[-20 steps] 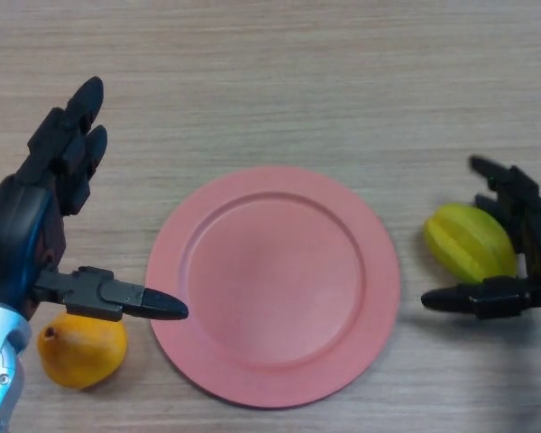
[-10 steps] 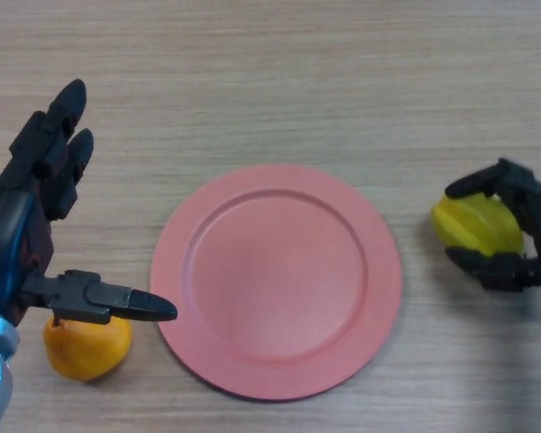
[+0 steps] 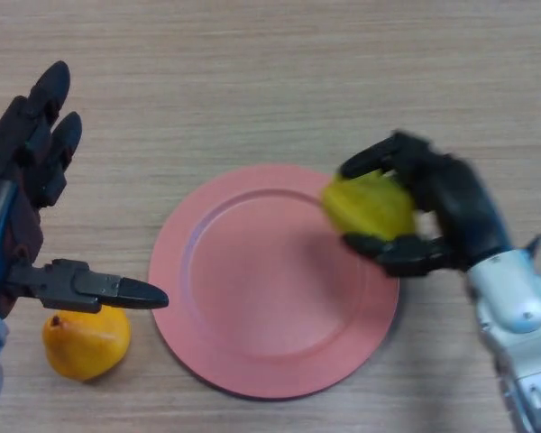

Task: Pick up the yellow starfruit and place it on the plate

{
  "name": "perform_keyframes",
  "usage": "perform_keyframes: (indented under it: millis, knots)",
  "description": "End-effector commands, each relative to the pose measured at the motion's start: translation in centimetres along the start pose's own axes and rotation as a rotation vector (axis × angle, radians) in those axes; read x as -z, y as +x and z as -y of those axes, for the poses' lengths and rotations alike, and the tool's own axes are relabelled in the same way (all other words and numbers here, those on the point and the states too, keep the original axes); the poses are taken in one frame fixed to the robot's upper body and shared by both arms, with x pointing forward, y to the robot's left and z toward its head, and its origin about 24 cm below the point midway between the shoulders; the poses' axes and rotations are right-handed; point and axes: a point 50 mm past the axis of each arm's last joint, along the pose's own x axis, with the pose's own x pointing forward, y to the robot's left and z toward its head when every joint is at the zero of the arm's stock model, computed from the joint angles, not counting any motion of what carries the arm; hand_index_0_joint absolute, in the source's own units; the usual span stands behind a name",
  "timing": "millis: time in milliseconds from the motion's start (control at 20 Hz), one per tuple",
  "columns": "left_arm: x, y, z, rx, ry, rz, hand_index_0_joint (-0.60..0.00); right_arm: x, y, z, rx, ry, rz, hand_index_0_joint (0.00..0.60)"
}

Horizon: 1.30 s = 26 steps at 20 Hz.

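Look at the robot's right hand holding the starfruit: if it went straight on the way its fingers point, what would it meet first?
The right hand, shut on the starfruit, points left across the plate. Nothing stands in that line over the plate; how high it is held is unclear.

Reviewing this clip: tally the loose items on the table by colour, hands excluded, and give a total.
Yellow: 1, the starfruit, gripped in the right hand over the plate's right rim
Orange: 1, the orange fruit, on the table under the open left hand
Pink: 1, the plate
Total: 3
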Motion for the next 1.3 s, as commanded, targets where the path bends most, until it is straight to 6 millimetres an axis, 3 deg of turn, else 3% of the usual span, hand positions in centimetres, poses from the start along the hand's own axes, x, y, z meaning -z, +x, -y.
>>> perform_keyframes:
  millis: [50, 150, 200, 250, 300, 350, 400, 450, 650, 800, 1100, 1300]
  knots:
    - [-3.6, -0.1, -1.8, -0.061, 0.052, 0.230, 0.000, -2.3, 0.5, 0.9, 0.093, 0.048, 0.115, 0.600]
    - [-3.6, 0.0, -1.9, -0.057, 0.051, 0.234, 0.000, -1.8, 0.7, -0.4, 0.104, 0.132, 0.062, 0.600]
    - [-3.9, -0.1, -1.9, -0.059, 0.057, 0.246, 0.000, -1.4, 0.4, -1.2, 0.067, 0.138, 0.015, 0.550]
    - [-3.9, -0.2, -1.9, -0.060, 0.057, 0.249, 0.000, -1.4, 0.4, -1.3, 0.061, 0.141, 0.013, 0.450]
    - [-4.1, -0.2, -1.9, -0.060, 0.054, 0.259, 0.000, -1.5, 0.4, -1.6, 0.040, 0.141, 0.007, 0.300]
    - [-4.3, -0.3, -1.9, -0.062, 0.051, 0.269, 0.000, -1.5, 0.3, -1.8, 0.020, 0.132, 0.005, 0.200]
    - [-4.8, -0.5, -2.1, -0.068, 0.041, 0.293, 0.000, -2.0, 0.2, -2.4, -0.028, 0.109, 0.031, 0.056]
    - [-5.0, -0.5, -2.2, -0.071, 0.037, 0.305, 0.000, -2.2, 0.1, -2.7, -0.048, 0.096, 0.045, 0.000]
    - [-5.1, -0.4, -2.2, -0.086, 0.032, 0.319, 0.000, -4.6, -0.4, -1.2, 0.009, 0.111, 0.140, 0.000]
    - [-4.4, -0.3, -1.7, -0.079, 0.028, 0.301, 0.000, -6.7, -1.9, 0.7, 0.046, 0.092, 0.222, 0.000]
    - [-3.4, -0.7, -1.5, -0.091, 0.018, 0.230, 0.000, -7.4, -5.3, 3.2, 0.057, 0.049, 0.205, 0.000]
    - [-2.9, -0.4, -1.3, -0.097, 0.023, 0.237, 0.000, -7.8, -6.5, 4.5, 0.136, 0.072, 0.212, 0.000]
